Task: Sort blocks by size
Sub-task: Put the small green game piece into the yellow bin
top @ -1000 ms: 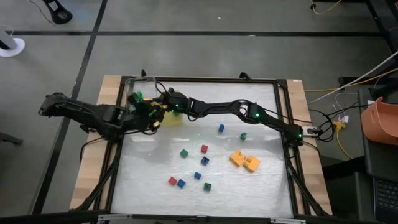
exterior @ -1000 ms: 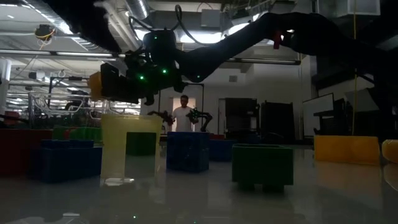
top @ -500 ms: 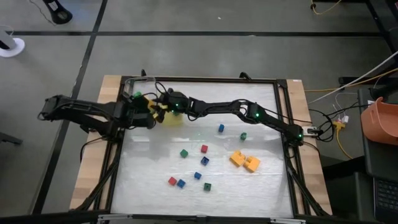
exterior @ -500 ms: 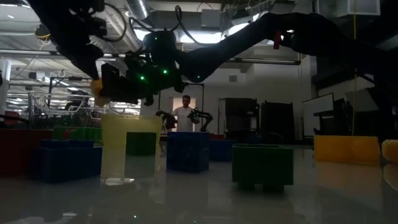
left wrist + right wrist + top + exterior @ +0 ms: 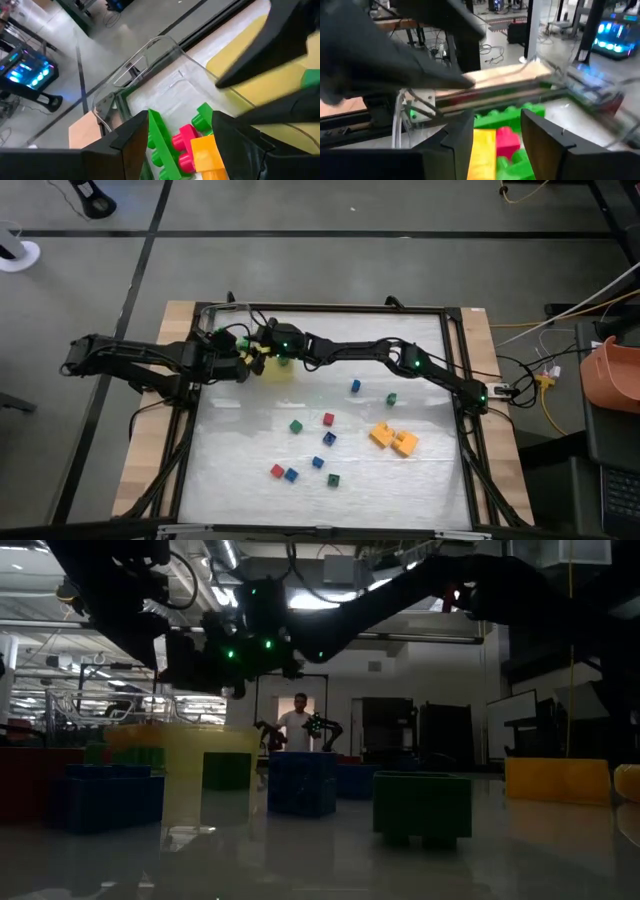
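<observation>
Small red, blue and green blocks (image 5: 329,419) lie scattered on the white table, with two longer orange bricks (image 5: 393,439) to their right. A clear container (image 5: 218,320) stands at the far left corner. A long green brick (image 5: 160,145), a red one (image 5: 184,145) and an orange one (image 5: 206,156) lie in it. My left gripper (image 5: 240,360) hovers open at the container's near right side, tipped down toward it. My right gripper (image 5: 262,345) reaches across from the right. It is open, nearly level, and points at the same bricks (image 5: 507,140).
A see-through yellow box stands just right of the container, under the right gripper's fingers (image 5: 280,55). The two grippers stand close together there. A dark frame (image 5: 455,380) runs round the table. A person stands far off in the room (image 5: 296,725).
My left gripper has swung toward the table's far edge and the clear container. It has also tipped further down and rolled. Its fingers stay apart as before.
</observation>
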`<action>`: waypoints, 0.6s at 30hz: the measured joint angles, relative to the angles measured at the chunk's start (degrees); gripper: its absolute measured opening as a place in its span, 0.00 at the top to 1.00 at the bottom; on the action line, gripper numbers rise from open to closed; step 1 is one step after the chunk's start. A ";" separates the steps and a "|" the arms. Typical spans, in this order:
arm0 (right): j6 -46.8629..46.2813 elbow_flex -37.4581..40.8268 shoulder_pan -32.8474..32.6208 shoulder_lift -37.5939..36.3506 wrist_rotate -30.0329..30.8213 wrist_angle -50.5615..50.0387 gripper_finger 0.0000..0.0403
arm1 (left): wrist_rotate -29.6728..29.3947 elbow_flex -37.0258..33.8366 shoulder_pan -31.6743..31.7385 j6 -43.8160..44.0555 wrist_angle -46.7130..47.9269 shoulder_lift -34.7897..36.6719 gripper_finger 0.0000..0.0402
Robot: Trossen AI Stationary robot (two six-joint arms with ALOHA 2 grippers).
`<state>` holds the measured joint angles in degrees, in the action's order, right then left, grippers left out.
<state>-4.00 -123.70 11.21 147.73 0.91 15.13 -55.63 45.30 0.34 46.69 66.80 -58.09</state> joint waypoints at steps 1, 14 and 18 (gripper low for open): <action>1.48 -0.01 0.05 -0.60 0.00 -0.87 0.60 | 0.58 0.00 -0.16 0.52 -0.07 0.15 0.49; 19.42 -0.02 0.10 -14.21 15.52 -44.34 0.60 | 10.89 4.63 -10.53 -3.08 -5.75 3.86 0.49; 19.84 -0.02 0.10 -19.48 16.47 -58.22 0.60 | 18.02 4.31 -16.30 -12.35 -16.23 2.78 0.49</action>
<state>15.84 -123.72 11.31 128.25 17.38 -43.09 -37.61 49.61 -15.97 34.34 50.57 -55.30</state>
